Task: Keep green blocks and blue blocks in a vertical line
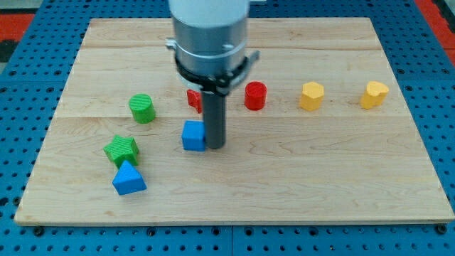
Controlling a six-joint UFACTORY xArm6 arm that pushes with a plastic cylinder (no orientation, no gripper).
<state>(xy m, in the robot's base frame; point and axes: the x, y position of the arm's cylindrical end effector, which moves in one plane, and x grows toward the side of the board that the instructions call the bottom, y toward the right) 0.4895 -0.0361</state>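
A green cylinder (142,108) stands at the view's left. Below it a green star-shaped block (121,150) touches a blue triangular block (129,178) just under it. A blue cube (193,136) sits near the board's middle. My tip (215,146) rests on the board right against the blue cube's right side. The rod and the arm's grey body rise above it and hide part of the board behind.
A red block (193,98) is partly hidden behind the rod; a red cylinder (255,95) stands to its right. Two yellow blocks (311,95) (374,94) sit further right. The wooden board (398,178) lies on a blue pegboard surface.
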